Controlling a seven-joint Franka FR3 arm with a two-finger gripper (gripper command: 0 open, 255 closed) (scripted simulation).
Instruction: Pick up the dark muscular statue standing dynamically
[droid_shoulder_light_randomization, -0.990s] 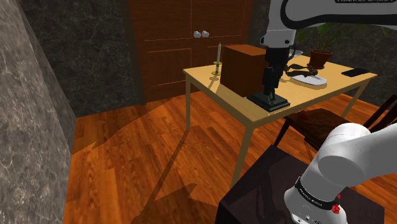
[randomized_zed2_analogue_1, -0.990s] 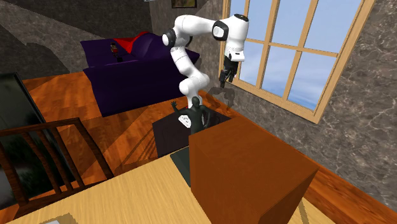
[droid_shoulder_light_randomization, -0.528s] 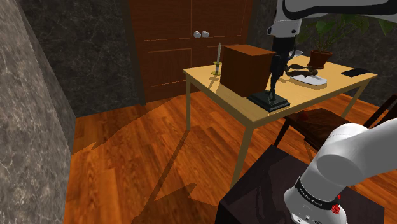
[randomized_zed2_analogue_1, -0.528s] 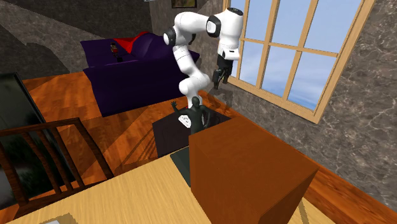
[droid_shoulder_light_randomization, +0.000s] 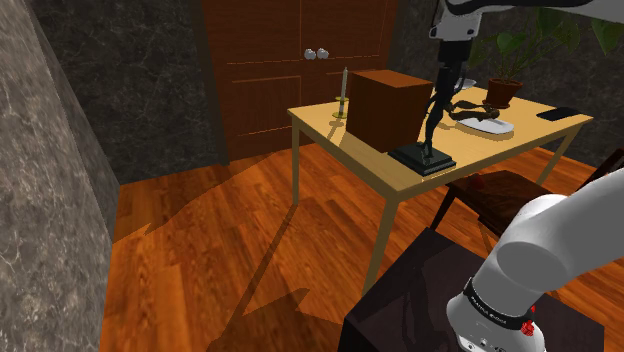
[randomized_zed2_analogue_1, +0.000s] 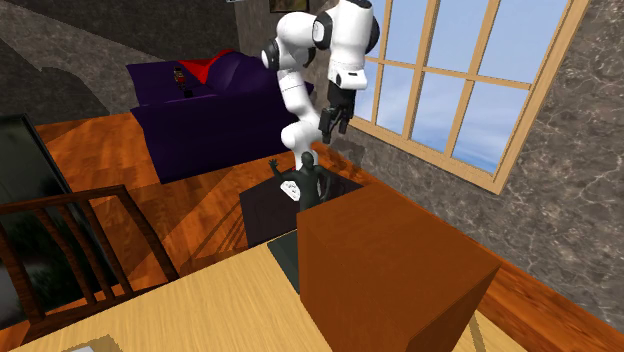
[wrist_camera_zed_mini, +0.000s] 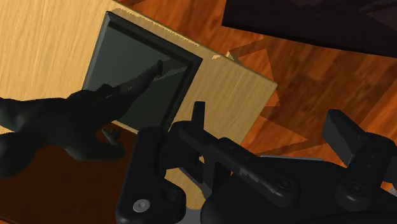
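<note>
Brown box (droid_shoulder_light_randomization: 386, 105) on the table (droid_shoulder_light_randomization: 340, 140) is closed, contents can't be seen. Behind it there's a pot (droid_shoulder_light_randomization: 503, 93) w/ a green plant, and a white dish (droid_shoulder_light_randomization: 492, 127) w/ sth dark on it, too small to name. Dark statue (droid_shoulder_light_randomization: 429, 128) stands upright on its flat dark base (droid_shoulder_light_randomization: 422, 159) at the table edge nearest the stand (droid_shoulder_light_randomization: 410, 300), just beside the box, on the shoulder view's right of it. Gripper (droid_shoulder_light_randomization: 441, 88) hangs over the statue's top, fingers spread and clasping nothing. In the wrist view the statue (wrist_camera_zed_mini: 57, 124) lies off to one side of the gripper (wrist_camera_zed_mini: 270, 124), not betw. the fingers (wrist_camera_zed_mini: 198, 114). Candle (droid_shoulder_light_randomization: 344, 95) is at the corner beyond the box. Chair (droid_shoulder_light_randomization: 497, 195) sits by the table, near the stand. In the second ext. view the box (randomized_zed2_analogue_1: 390, 265) hides the statue's (randomized_zed2_analogue_1: 310, 180) lower half, w/ the gripper (randomized_zed2_analogue_1: 333, 120) above it, apart from it, and the window (randomized_zed2_analogue_1: 450, 80) behind.
</note>
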